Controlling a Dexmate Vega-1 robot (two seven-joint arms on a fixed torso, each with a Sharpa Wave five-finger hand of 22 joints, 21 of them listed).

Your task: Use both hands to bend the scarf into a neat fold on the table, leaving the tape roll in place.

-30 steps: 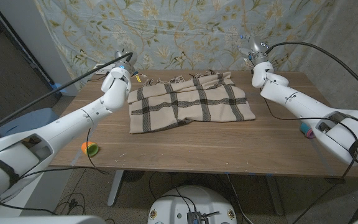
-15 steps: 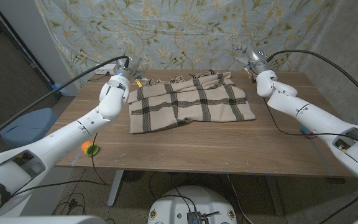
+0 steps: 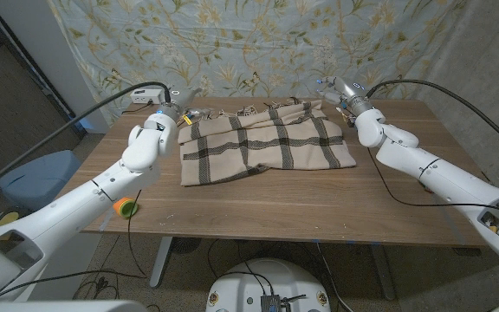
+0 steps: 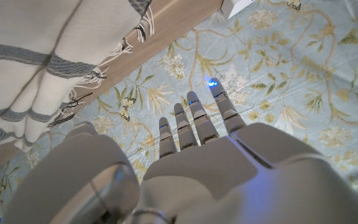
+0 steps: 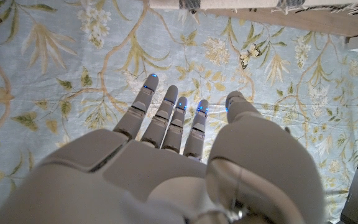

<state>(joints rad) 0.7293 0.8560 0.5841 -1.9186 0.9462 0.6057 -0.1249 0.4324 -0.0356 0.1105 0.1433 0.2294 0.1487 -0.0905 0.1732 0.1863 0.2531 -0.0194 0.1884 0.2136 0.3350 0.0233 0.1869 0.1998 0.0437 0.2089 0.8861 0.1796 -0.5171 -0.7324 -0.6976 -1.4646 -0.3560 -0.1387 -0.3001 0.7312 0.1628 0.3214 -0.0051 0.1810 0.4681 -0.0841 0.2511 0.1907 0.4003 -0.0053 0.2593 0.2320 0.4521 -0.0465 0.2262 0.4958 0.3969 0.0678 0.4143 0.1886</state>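
A: Where did the scarf (image 3: 265,142) lie from the hands?

B: Spread on the table (image 3: 258,208), long axis running from one hand to the other. Its far corners sat just inside and slightly short of each: the left hand (image 3: 171,111) by one, the right hand (image 3: 337,89) by the other, about equally near. Both were spread, fingers straight, holding nothing.

A: And the change?

B: Both arms had moved inward, toward each other. The scarf hadn't moved. I couldn't identify any tape roll.
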